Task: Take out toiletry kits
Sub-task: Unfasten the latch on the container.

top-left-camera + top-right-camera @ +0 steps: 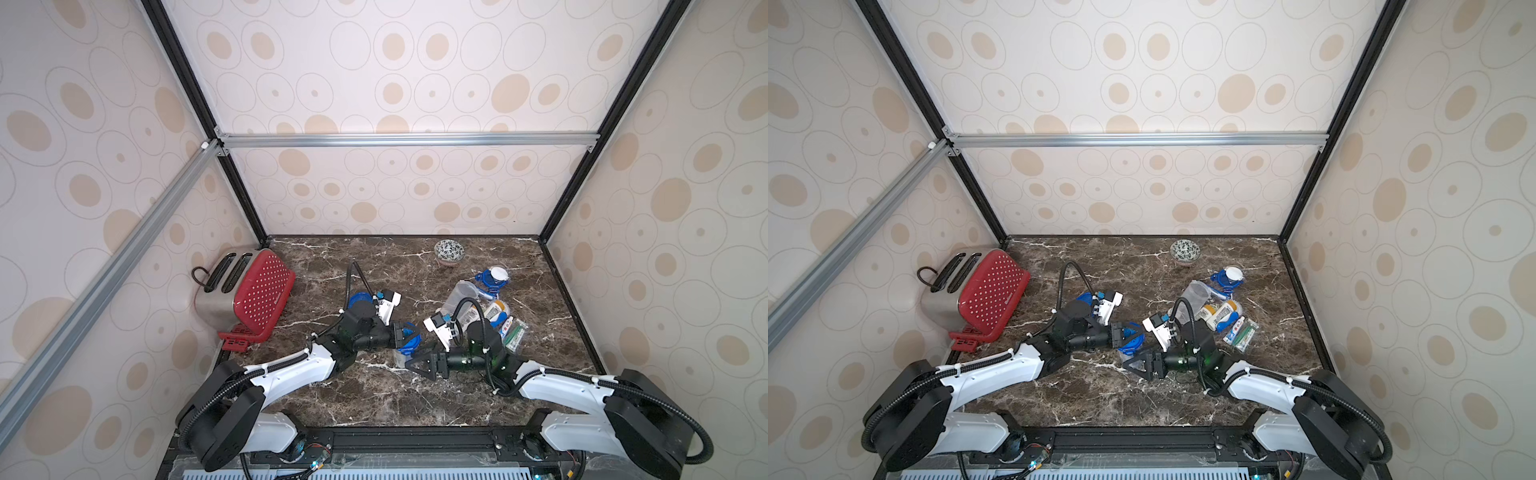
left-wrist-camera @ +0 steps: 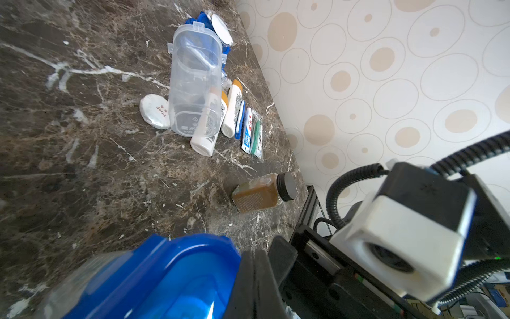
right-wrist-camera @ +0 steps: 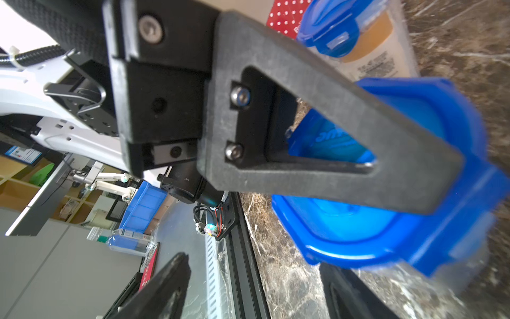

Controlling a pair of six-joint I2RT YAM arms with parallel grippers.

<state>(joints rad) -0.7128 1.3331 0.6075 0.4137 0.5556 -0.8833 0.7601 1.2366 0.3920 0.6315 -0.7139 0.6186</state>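
- Leftmost, a red toaster [image 1: 245, 291] stood at the back-left of the marble table [image 1: 374, 399].
- Next, a closed jar [image 1: 359, 298] with a blue lid sat half hidden behind the left arm. The right wrist view showed a gold-capped bottle [image 3: 372, 47] inside it.
- At the centre, the left gripper [image 1: 411, 333] had its jaws pressed together against the edge of a second jar's blue lid [image 1: 409, 348]. Whether a clip sat between them could not be told.
- The right gripper [image 1: 413, 366] hung low on that jar's other side, its jaws spread with nothing seen between them.
- Further right, an empty clear jar [image 1: 459, 295] lay on its side, with a round soap packet [image 2: 154, 110] just beside its base.
- Along the jar's far side lay a toiletry kit in a row: two white bottles [image 2: 233, 110], a blue toothbrush [image 2: 240, 121], a toothpaste tube [image 2: 247, 129] and a wrapped green toothbrush [image 2: 258, 135].
- Behind these, a loose blue lid [image 1: 484, 277] carried a round white packet [image 1: 498, 274].
- A patterned bowl [image 1: 449, 251] stood at the back.
- A small brown jar [image 2: 259, 193] stood upright near the table's right edge.
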